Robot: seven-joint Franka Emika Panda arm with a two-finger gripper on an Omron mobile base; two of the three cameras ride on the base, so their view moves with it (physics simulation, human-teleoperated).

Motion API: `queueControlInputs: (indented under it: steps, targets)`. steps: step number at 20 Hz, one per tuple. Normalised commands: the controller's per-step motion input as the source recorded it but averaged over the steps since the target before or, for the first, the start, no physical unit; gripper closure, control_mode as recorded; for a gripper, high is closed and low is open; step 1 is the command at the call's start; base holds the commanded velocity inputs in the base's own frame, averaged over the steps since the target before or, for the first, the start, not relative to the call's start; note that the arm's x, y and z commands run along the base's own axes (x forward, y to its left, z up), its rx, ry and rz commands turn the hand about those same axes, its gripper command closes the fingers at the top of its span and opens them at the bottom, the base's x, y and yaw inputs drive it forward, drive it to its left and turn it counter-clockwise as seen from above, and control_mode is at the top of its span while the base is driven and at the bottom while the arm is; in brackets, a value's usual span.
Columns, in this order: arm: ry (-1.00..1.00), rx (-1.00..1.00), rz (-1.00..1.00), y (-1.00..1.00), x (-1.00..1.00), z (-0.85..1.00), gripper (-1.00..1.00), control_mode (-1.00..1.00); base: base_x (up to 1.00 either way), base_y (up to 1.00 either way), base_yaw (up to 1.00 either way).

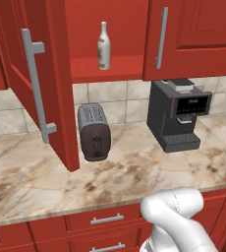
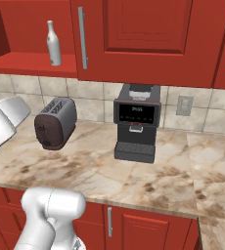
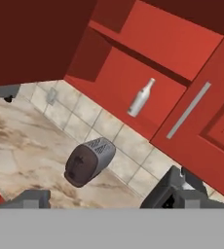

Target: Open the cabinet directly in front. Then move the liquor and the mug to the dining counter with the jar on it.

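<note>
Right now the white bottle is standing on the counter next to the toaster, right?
Not quite. The white bottle is standing up on the shelf inside the open red cabinet, above the toaster, not on the counter. The left base view shows it.

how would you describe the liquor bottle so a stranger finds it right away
Look at the red wall cabinet above the marbled counter, whose left door hangs open. On its bottom shelf, above the dark toaster, stands the liquor. It is a slim, pale whitish bottle with a long narrow neck and a tan label, upright and alone on that shelf.
</note>
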Motion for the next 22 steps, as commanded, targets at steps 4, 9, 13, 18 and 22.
queueControlInputs:
  steps: [4,9,13,18,22]
  targets:
    - [-0.09,0.03,-0.08,0.0,0.25,0.0,-1.0,-1.0,0.0,0.0,0.0]
    - [-0.1,0.12,-0.04,-0.03,0.52,0.01,-1.0,-1.0,0.0,0.0,0.0]
    - [-0.09,0.25,0.0,-0.09,0.41,0.15,-1.0,-1.0,0.0,0.0,0.0]
    - [-0.16,0.31,0.0,-0.07,0.19,0.2,-1.0,-1.0,0.0,0.0,0.0]
    - [-0.18,0.31,0.0,0.0,0.27,0.28,-1.0,-1.0,0.0,0.0,0.0]
